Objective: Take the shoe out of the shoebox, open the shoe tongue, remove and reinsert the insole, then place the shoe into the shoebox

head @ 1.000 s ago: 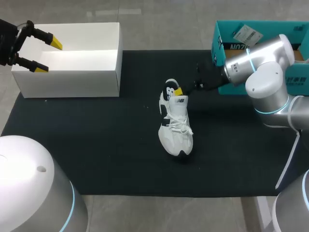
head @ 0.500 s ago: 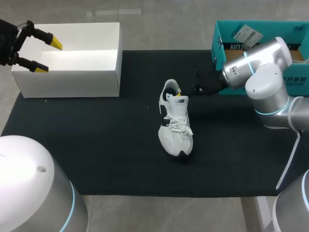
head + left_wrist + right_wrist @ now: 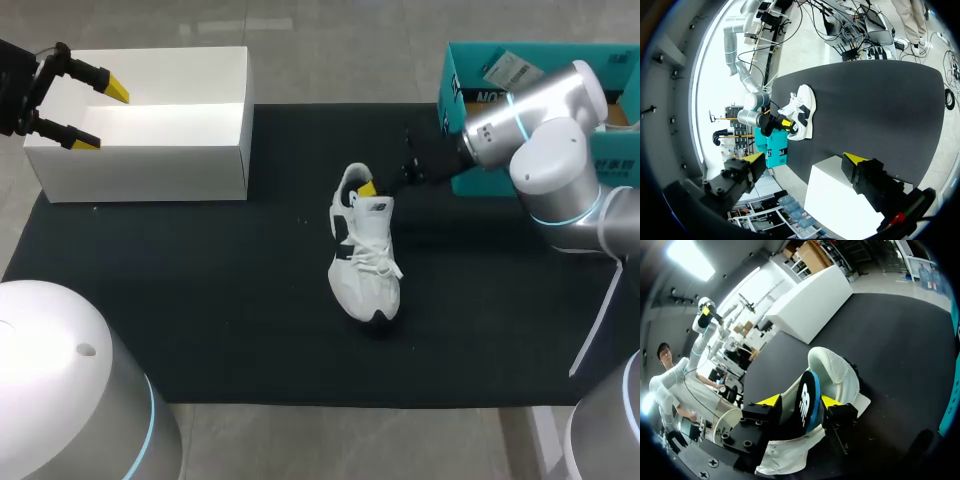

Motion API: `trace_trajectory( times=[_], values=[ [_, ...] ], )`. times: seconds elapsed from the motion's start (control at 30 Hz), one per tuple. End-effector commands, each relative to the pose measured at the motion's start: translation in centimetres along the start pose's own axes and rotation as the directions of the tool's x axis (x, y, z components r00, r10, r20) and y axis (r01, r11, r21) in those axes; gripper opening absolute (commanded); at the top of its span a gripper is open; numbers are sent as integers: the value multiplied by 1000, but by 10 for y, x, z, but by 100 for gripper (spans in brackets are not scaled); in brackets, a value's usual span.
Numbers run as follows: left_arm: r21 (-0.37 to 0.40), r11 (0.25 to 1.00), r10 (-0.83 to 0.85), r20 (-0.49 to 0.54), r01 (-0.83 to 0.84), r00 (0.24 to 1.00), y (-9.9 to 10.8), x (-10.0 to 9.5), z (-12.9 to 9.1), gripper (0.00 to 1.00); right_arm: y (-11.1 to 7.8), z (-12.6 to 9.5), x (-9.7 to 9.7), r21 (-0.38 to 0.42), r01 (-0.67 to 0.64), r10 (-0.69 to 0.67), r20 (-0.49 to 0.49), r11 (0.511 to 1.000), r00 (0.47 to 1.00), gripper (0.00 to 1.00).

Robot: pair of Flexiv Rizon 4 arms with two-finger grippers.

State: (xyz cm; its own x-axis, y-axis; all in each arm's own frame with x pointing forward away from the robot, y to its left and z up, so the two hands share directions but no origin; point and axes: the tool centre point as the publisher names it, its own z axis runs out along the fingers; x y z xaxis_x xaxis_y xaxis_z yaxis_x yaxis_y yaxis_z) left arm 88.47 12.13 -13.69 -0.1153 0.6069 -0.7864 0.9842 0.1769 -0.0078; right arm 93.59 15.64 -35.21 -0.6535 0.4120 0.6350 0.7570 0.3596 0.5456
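A white shoe (image 3: pixel 365 262) with black patches lies on the black mat, toe toward the front edge. My right gripper (image 3: pixel 372 186) is at the shoe's heel opening. In the right wrist view its fingers (image 3: pixel 771 401) stand apart either side of the black, blue-edged insole (image 3: pixel 806 399), which stands on edge in the shoe (image 3: pixel 832 372); a gap shows beside one finger, so the right gripper (image 3: pixel 800 402) is open. The white shoebox (image 3: pixel 150 140) sits at the back left. My left gripper (image 3: pixel 85 112) hangs open above its left end, nothing between its fingers (image 3: pixel 852 161).
A teal cardboard box (image 3: pixel 478 70) stands at the back right, behind my right arm. The black mat (image 3: pixel 200 300) covers the table from the shoebox to the front edge.
My right gripper's fingers have spread apart around the insole at the heel, and the right arm has shifted slightly back. The left arm has not moved.
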Motion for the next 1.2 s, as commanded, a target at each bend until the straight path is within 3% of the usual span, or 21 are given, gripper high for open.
trace_trajectory(
  times=[0.03,0.6,0.63,0.67,0.7,1.2],
  values=[
    [1,1000,-1,-3,1,1000,0,-1,0,100,4,5,-3,12,0,0,-8,1000,1000,0],
    [1,1000,-1,-3,1,1000,0,-1,0,100,-7,16,3,18,-39,39,-16,999,999,0],
    [1,1000,-1,-3,1,1000,0,-1,0,100,-7,15,3,17,-39,40,-13,999,999,30],
    [1,1000,-1,-3,1,1000,0,-1,0,100,-6,13,4,17,-37,37,-7,999,999,76],
    [1,1000,-1,-3,1,1000,0,-1,0,100,-4,12,4,17,-34,34,-2,999,999,100],
    [1,1000,-1,-3,1,1000,0,-1,0,100,14,-6,18,82,-17,13,51,996,999,100]
  ],
)
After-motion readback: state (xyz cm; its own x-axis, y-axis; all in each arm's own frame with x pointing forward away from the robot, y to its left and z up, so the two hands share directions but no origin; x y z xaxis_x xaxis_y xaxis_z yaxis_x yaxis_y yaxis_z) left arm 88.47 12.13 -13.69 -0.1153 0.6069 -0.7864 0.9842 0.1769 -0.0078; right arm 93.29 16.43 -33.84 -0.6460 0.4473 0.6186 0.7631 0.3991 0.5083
